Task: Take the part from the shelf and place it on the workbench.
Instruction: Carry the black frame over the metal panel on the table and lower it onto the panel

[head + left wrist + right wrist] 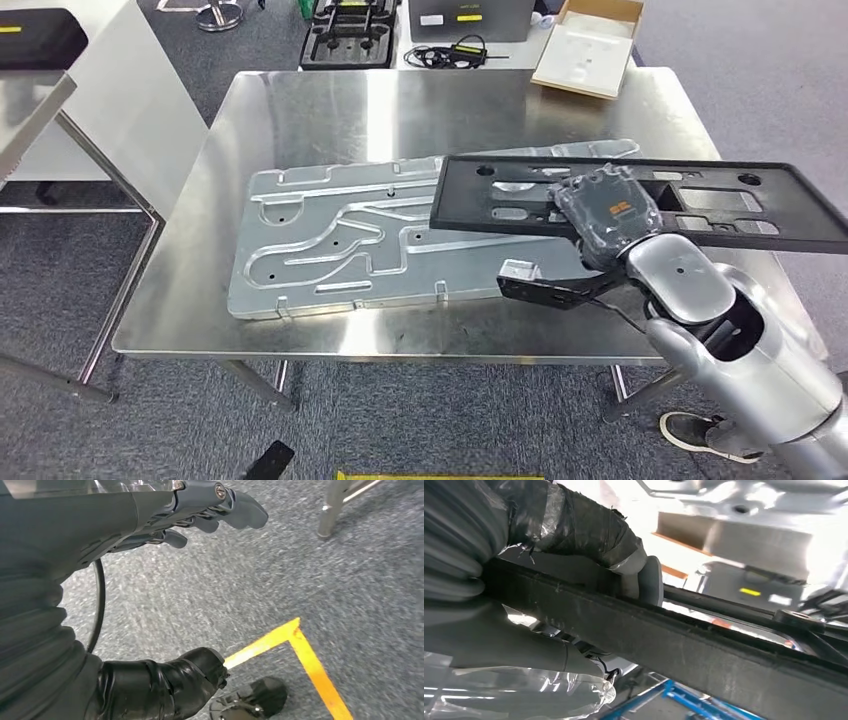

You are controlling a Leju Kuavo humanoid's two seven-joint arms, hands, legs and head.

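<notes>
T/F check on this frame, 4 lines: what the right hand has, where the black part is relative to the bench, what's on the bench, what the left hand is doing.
1. The right hand grips the black part. True.
2. The black part lies flat on the workbench. False: it is held up above the bench.
3. A silver machined plate lies on the workbench. True.
4. The left hand holds a tool. False: it holds nothing and hangs over the carpet.
</notes>
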